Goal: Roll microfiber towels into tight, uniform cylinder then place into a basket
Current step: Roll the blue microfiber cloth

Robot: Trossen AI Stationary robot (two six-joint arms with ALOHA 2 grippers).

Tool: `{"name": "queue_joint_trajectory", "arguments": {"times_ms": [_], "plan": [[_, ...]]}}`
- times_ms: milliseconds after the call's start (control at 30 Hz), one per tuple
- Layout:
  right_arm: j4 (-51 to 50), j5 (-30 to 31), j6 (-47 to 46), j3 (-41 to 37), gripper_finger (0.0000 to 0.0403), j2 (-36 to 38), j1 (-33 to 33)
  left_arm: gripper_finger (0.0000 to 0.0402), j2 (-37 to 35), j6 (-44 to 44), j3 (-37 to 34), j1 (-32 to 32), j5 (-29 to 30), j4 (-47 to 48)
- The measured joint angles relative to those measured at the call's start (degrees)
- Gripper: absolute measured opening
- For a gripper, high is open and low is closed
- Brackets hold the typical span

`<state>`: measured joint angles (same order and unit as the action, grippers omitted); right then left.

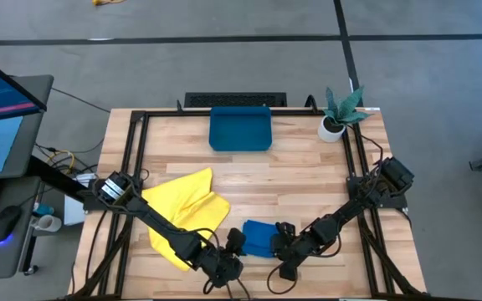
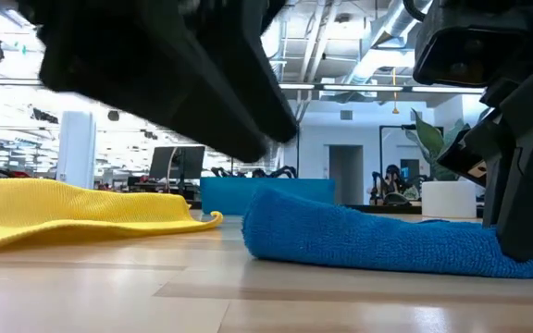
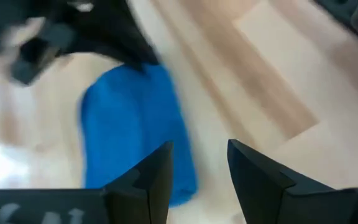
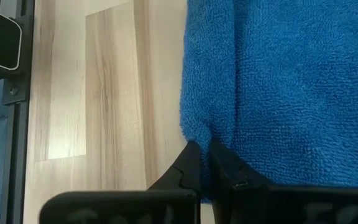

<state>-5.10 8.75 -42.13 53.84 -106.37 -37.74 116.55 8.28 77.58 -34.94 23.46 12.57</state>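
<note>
1. The right gripper (image 4: 205, 163) is pinched almost closed on the edge of the blue towel (image 4: 291, 87); terry pile bunches into a crease where the dark tips meet.
2. The left gripper (image 3: 199, 168) has its jaws parted with nothing between them. It hovers over bare wood just beside the blue bundle's other end.
3. Taking the high view as a clock face, the blue towel (image 1: 259, 237) sits near 6 o'clock, between the two grippers. It is a compact, thick fold with rounded ends, seemingly not yet a tight cylinder.
4. The yellow towel (image 1: 187, 211) lies loose and rumpled at about 8 o'clock, partly under the left arm (image 1: 153, 219), and is unrolled.
5. The basket (image 1: 240, 129) is at 12 o'clock, well apart from both cloths, with nothing in it. It is a smooth, shallow, teal plastic tray.
6. My judgement: the blue towel's roll is in hand. Next the held edge must be kept taut and turned over evenly while the free gripper steadies the far end, or the soft pile will slump.
7. The table (image 1: 308, 176) is pale plank wood, smooth and flat, so the cloth may slide.
</note>
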Motion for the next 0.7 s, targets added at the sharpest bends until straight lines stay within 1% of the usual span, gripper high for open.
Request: {"name": "queue_joint_trajectory", "arguments": {"times_ms": [67,133,333,467,567,700], "plan": [[0.0,0.1,0.0,0.0,0.0021,0.0,0.0,0.0137,1.3,-0.2,0.0,0.8,-2.6,0.5],[-0.2,0.0,0.0,0.0,0.0019,0.0,0.3,0.0130,2.2,-0.4,-0.1,1.7,-3.6,0.3],[-0.2,-1.5,0.0,0.0,0.0026,0.1,0.4,0.0115,2.6,-1.7,-0.1,3.2,-2.7,0.3],[-0.2,-1.5,0.0,0.0,0.0019,0.1,0.3,0.0114,2.6,-1.7,-0.1,3.2,-2.4,0.7],[-0.2,-1.5,0.0,0.0,0.0019,0.1,0.3,0.0114,2.6,-2.7,-0.1,4.0,-3.1,2.9],[-0.2,-1.8,0.0,0.0,0.0027,0.1,0.3,0.0114,2.6,-3.6,-0.1,5.9,-5.5,4.2]]}}
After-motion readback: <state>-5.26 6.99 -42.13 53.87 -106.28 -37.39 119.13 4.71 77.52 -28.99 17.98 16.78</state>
